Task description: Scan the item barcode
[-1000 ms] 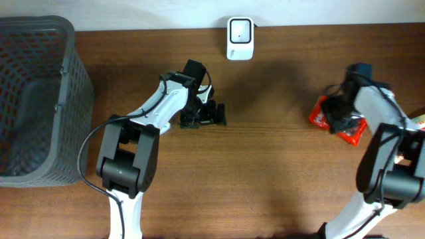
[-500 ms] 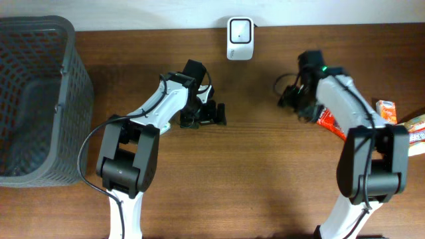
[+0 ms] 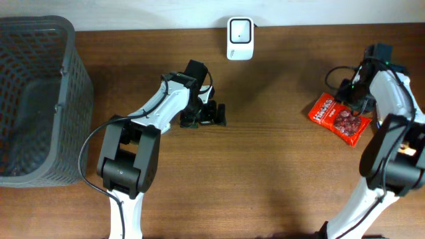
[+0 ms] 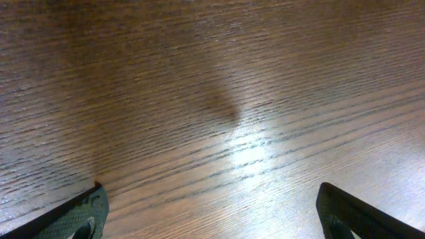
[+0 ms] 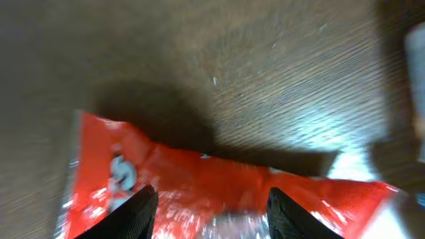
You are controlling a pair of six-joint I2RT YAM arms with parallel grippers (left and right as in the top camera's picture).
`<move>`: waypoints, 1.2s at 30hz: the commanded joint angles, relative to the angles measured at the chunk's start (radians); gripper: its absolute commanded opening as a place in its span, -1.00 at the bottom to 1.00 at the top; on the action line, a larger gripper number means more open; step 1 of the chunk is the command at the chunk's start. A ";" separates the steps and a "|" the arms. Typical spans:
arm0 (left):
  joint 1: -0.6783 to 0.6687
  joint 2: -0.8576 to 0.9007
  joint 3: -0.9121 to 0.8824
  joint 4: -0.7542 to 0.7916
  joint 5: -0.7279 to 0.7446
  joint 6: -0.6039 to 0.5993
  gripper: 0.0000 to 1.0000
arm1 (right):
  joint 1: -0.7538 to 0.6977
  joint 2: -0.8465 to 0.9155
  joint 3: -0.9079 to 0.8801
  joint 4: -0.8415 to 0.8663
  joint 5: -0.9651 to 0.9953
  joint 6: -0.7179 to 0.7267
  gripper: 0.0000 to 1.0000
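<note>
Count: one red snack packet (image 3: 339, 118), one white scanner (image 3: 240, 38), one grey mesh basket (image 3: 70, 73), two arms, all on one wooden table (image 3: 265, 179).

Packet: lies flat at the right side of the table, set diagonally, printed face up. No barcode legible in any view.

Right gripper (image 5: 212, 206): above the packet's far, upper-right edge. Fingers stand apart, about half spread. In the wrist view the red film runs across the gap and out past both fingers (image 5: 143, 212). View is blurred, so I cannot tell whether the tips touch the film.

Left gripper (image 4: 209, 206): mid-table, fingers released and spread wide, only bare wood between them. Well apart from the packet.

Surroundings: scanner at the back edge, centre. Basket at far left. Open table between packet and scanner
</note>
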 commanded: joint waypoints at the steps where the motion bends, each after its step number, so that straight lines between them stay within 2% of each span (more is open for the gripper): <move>1: 0.006 0.031 -0.019 -0.002 -0.066 0.016 0.99 | 0.001 0.047 0.006 -0.017 -0.063 -0.010 0.08; 5: 0.005 0.031 -0.019 0.000 -0.066 0.016 0.98 | 0.016 0.063 0.006 -0.084 -0.278 -0.034 0.05; 10: 0.005 0.031 -0.019 -0.001 -0.066 0.016 0.98 | 0.111 0.068 -0.009 -0.139 -0.410 -0.048 0.00; 13: 0.005 0.031 -0.019 -0.001 -0.066 0.016 0.98 | 0.219 0.068 -0.026 -0.136 -0.425 -0.047 -0.01; 15: 0.005 0.031 -0.019 -0.002 -0.066 0.016 0.98 | 0.294 0.068 -0.026 -0.122 -0.425 -0.041 -0.15; 19: 0.006 0.031 -0.019 -0.002 -0.066 0.016 0.98 | 0.414 0.066 0.008 -0.114 -0.428 0.037 -0.20; 23: 0.005 0.031 -0.019 -0.005 -0.066 0.016 0.98 | 0.426 0.032 0.160 -0.273 -0.420 0.044 -0.24; 25: 0.005 0.031 -0.019 -0.005 -0.066 0.016 0.98 | 0.410 0.009 0.242 -0.364 -0.337 0.134 -0.23; 27: 0.005 0.031 -0.019 -0.005 -0.066 0.016 0.98 | 0.392 -0.015 0.294 -0.426 -0.214 0.243 -0.08; 28: 0.006 0.031 -0.019 -0.004 -0.066 0.016 0.98 | 0.383 -0.027 0.299 -0.424 -0.177 0.290 0.97; 32: 0.005 0.031 -0.019 0.003 -0.066 0.016 0.98 | 0.366 -0.021 0.287 -0.364 -0.190 0.356 0.97; 33: 0.005 0.031 -0.019 0.004 -0.066 0.016 0.98 | 0.367 -0.017 0.287 -0.377 -0.191 0.354 0.74; 34: 0.005 0.031 -0.019 0.006 -0.066 0.016 0.98 | 0.367 -0.017 0.286 -0.408 -0.181 0.396 0.33; 36: 0.006 0.031 -0.019 0.007 -0.066 0.016 0.98 | 0.367 -0.018 0.286 -0.459 -0.101 0.588 0.34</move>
